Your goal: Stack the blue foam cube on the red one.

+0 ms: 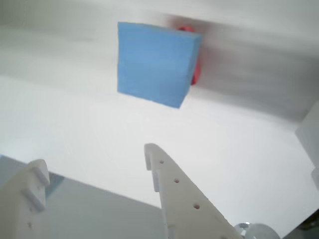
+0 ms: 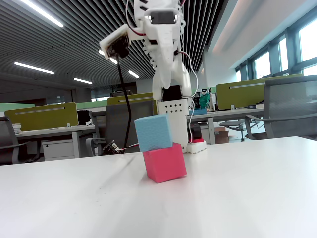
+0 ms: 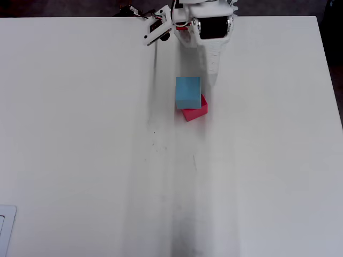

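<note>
The blue foam cube [image 2: 153,132] rests on top of the pinkish-red cube [image 2: 164,162], slightly offset and turned on it. In the overhead view the blue cube [image 3: 187,91] covers most of the red one [image 3: 195,111]. In the wrist view the blue cube [image 1: 154,62] fills the upper middle, with only a sliver of the red cube [image 1: 196,72] behind it. My gripper [image 1: 94,162] is open and empty, drawn back from the stack. In the overhead view the gripper [image 3: 211,68] sits just behind the cubes.
The cubes stand on a white table [image 3: 96,160]. The arm's base [image 2: 197,144] stands right behind the stack. A small module on a cable [image 3: 158,29] hangs beside the arm. A pale object [image 3: 5,230] lies at the table's lower left corner.
</note>
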Robot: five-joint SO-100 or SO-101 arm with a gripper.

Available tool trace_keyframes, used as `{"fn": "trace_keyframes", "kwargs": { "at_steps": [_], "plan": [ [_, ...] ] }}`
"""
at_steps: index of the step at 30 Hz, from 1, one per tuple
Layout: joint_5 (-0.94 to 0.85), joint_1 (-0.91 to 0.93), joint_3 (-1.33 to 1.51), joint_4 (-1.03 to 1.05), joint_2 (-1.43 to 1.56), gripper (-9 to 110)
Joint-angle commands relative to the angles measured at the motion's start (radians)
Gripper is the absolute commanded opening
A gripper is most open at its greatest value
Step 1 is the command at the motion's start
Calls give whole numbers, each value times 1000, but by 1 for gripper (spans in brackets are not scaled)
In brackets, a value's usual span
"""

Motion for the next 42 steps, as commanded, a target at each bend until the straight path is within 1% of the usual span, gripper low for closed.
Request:
{"fn": "trace_keyframes", "kwargs": {
  "at_steps": [1, 9, 13, 21, 22, 25, 34, 42],
  "plan": [
    [5, -29, 38, -29, 61, 24],
    [5, -38, 258, -112, 201, 22],
    [5, -31, 367, -149, 311, 20],
    [6, -37, 561, -199, 534, 19],
    [8, -12, 666, -195, 661, 19],
    [8, -2, 707, -160, 698, 19],
    [8, 38, 805, -156, 772, 19],
    [12, 17, 836, -167, 807, 19]
  ]
}}
